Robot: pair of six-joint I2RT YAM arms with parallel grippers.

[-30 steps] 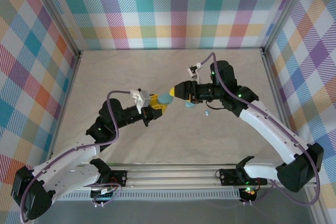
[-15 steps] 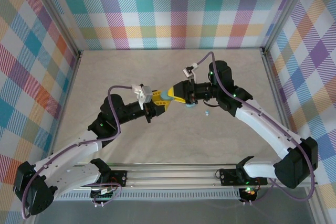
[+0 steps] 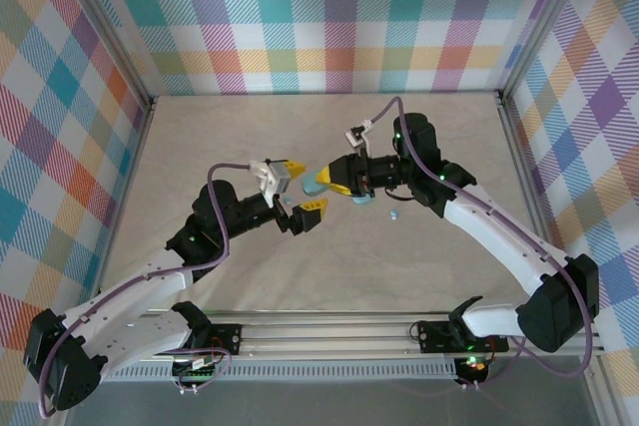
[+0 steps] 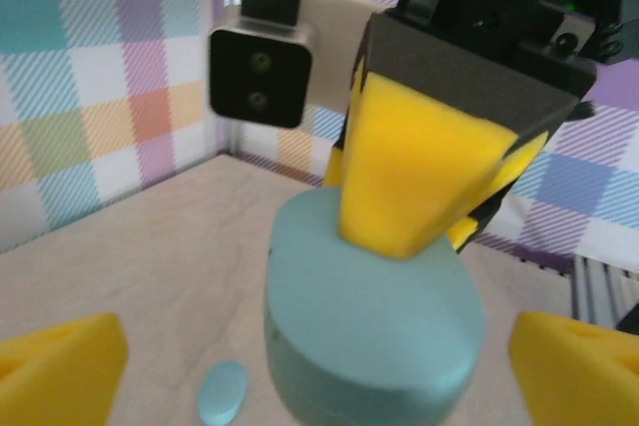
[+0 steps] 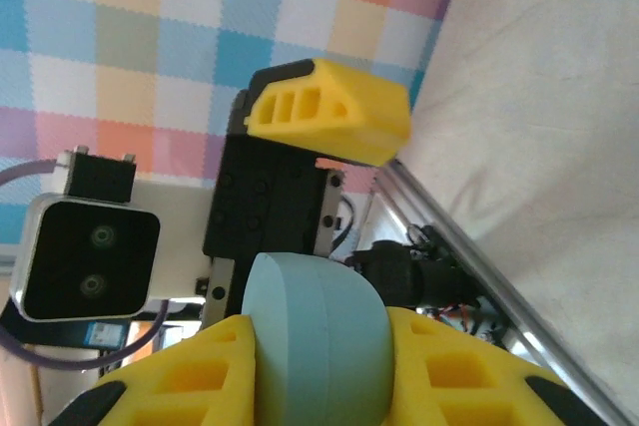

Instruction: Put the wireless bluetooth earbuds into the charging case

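On the table (image 3: 210, 137) a little right of centre, nearest the bases, one earbud (image 3: 394, 214) lies loose, apart from both arms. The left wrist view shows another small oval piece (image 4: 222, 393) on the surface below the case, probably an earbud too. Next comes your left gripper (image 3: 300, 189), jaws spread wide and gripping nothing. Just beyond, the case (image 3: 314, 185) hangs above the table, pinched at one end by the right gripper (image 3: 329, 179), its free end reaching between the left pads. I can't tell whether its lid is open. Your main risk is the handover. If you knock the left jaws against that smooth rounded shell, it may twist or squirt out of the right pinch, drop, and send the earbuds rolling. Letting go with the right side too early would cause the same fall. The earbuds are tiny and round, so expect slips when you pick them
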